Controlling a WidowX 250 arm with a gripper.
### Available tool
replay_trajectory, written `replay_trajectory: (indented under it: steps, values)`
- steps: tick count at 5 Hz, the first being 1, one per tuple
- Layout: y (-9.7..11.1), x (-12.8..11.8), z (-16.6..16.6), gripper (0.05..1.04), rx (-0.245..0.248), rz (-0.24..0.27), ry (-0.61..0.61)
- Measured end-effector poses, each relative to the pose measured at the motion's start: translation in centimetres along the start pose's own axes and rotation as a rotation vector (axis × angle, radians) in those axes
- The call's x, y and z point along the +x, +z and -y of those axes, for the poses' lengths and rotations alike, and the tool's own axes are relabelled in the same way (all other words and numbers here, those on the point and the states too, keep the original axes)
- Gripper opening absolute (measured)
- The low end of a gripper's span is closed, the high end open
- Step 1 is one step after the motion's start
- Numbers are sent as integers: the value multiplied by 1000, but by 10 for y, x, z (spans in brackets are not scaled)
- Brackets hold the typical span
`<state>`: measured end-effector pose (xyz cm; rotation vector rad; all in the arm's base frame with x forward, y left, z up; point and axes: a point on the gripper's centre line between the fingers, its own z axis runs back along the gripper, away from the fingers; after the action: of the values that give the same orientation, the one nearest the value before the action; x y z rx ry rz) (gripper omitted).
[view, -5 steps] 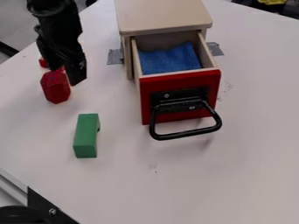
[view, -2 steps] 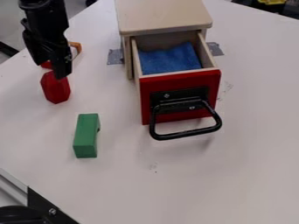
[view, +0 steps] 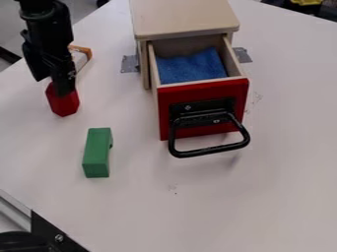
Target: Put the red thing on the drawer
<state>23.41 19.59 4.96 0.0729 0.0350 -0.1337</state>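
At the upper left of the table the black gripper [view: 54, 84] hangs down over the red thing [view: 64, 104], a faceted block whose upper part it covers. Two prongs show, one to the left of the block's top and one in front of it; whether they touch the block is hard to tell. Right of them stands the wooden drawer [view: 203, 108], pulled out, with a red front and a black handle. A blue cloth [view: 191, 67] lies inside it.
A green block [view: 97, 152] rests on the table in front of the red thing. Behind the gripper lies an orange and white object [view: 80, 55]. The drawer's cabinet top [view: 184, 18] rises at the back.
The gripper has shifted left, over the red block's top. The red block, the drawer and the green block have kept their places.
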Motion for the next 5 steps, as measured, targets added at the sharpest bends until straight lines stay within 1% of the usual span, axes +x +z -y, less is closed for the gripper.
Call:
replay_trajectory:
  steps: [1, 3, 4, 5]
  values:
    - [-4, -5, -3, 999, 8, -12, 3]
    - [-13, -15, -7, 999, -11, -53, 22]
    - [-13, -15, -9, 999, -6, -47, 24]
    - [-19, -16, -8, 999, -22, -54, 34]
